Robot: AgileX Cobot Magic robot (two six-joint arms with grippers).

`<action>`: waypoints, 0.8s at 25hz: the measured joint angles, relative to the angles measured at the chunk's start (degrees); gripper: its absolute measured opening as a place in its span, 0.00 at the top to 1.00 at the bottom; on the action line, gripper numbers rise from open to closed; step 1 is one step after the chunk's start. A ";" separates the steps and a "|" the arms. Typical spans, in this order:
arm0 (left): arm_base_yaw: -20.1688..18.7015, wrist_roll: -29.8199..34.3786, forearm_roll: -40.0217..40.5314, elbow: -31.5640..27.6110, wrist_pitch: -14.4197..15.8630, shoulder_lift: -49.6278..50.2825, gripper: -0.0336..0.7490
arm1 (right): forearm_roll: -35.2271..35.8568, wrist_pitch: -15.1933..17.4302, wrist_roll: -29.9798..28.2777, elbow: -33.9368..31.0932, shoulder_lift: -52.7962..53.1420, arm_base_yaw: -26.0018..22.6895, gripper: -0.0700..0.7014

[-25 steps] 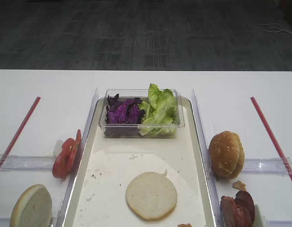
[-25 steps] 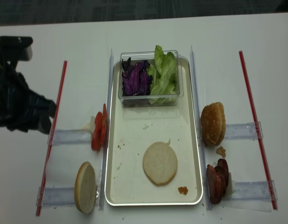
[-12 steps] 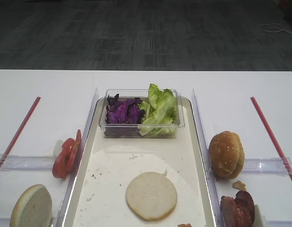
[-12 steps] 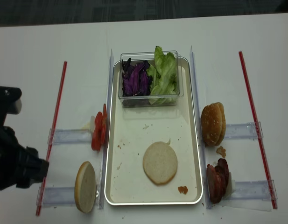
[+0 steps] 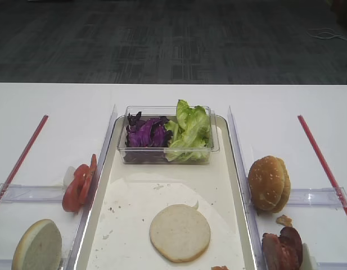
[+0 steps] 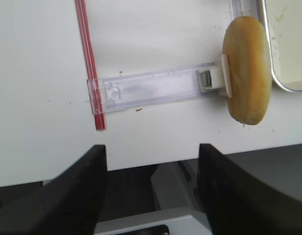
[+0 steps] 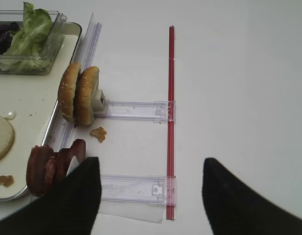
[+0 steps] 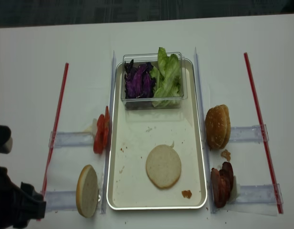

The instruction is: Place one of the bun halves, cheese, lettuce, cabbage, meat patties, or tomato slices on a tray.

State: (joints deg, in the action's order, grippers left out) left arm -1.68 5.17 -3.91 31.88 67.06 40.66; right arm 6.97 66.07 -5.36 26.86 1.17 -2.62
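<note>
A pale flat bun half [image 5: 179,232] [image 8: 163,166] lies on the tray [image 5: 162,188] [image 8: 151,133]. Another bun half [image 8: 86,191] [image 6: 246,68] stands on edge left of the tray, in front of the tomato slices [image 5: 79,183] [image 8: 101,133]. Lettuce [image 5: 190,132] and cabbage [image 5: 146,134] fill a clear tub at the tray's far end. Meat patties [image 7: 50,166] [image 8: 222,183] stand to the right of the tray. I cannot make out any cheese. My left gripper [image 6: 153,152] is open and empty over the table's front left edge. My right gripper [image 7: 151,166] is open and empty, right of the patties.
Two sesame buns [image 5: 269,183] [image 7: 80,93] stand on edge right of the tray, a crumb [image 7: 98,133] beside them. Clear plastic rails [image 6: 151,88] [image 7: 136,188] and red strips [image 8: 55,126] [image 7: 170,117] flank the tray. My left arm [image 8: 13,205] is at the front left corner.
My left arm has drawn back along the left side toward the table's front edge. The food and the tray have not moved.
</note>
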 joint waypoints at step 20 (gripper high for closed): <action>0.00 -0.19 0.00 -3.79 -0.65 -16.53 0.46 | 0.00 0.00 0.00 0.00 0.00 0.00 0.30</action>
State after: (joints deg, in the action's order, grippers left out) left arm -1.68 4.99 -3.91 28.09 66.41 24.12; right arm 6.97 66.07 -5.36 26.86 1.17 -2.62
